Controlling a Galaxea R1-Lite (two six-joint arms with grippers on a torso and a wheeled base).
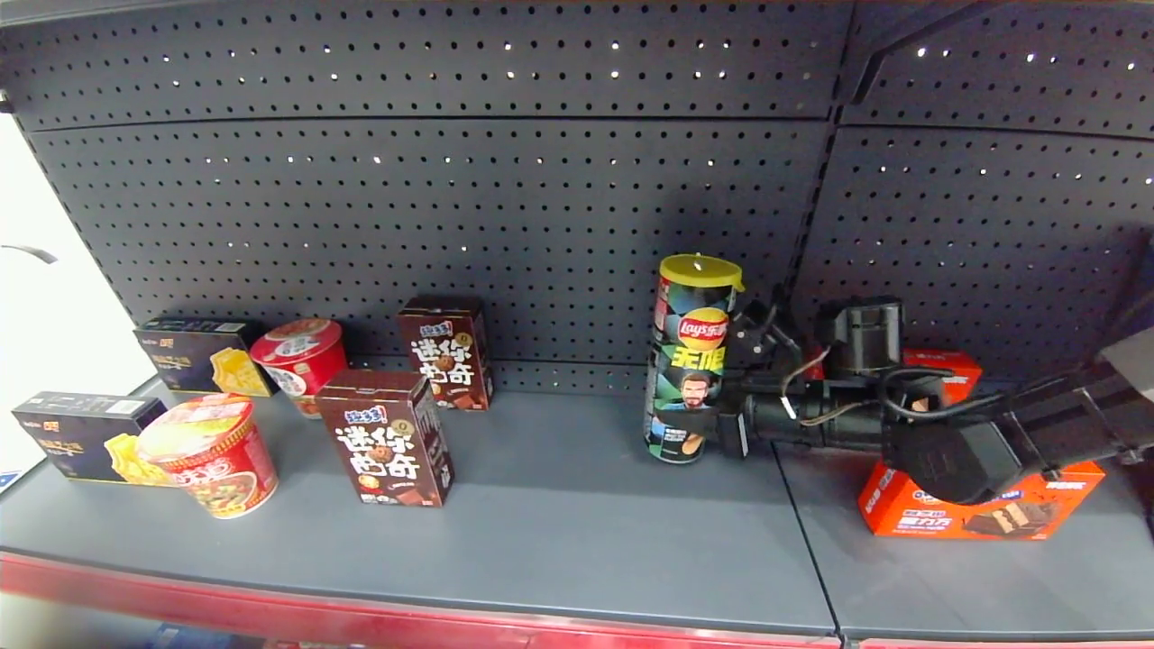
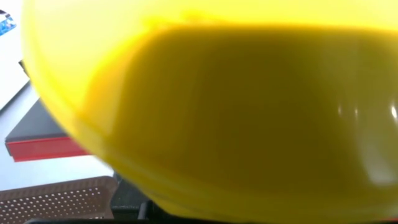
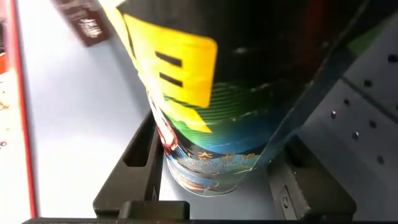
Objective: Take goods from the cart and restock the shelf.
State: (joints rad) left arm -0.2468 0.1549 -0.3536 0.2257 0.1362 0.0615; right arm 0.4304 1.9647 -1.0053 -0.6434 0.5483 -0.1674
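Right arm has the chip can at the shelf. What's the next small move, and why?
Probably keep the right gripper shut and move the can toward the shelf's front and a little right. The chip can stands upright, and its base looks set down on the shelf board, while the fingers clamp its lower body from both sides. After that, let go and back straight off so the can isn't tipped.

The shelf (image 1: 559, 532) is softly lit from above and in front, so the chip can (image 1: 690, 361) throws only a faint shadow onto the dark back panel (image 1: 451, 207), whose holes show pinpoints of light. A blown-out white patch (image 1: 54, 297) glares at the far left, and straight lines bow toward the head view's edges. The yellow lid (image 2: 217, 112) glows at its rim and is shaded across its middle.
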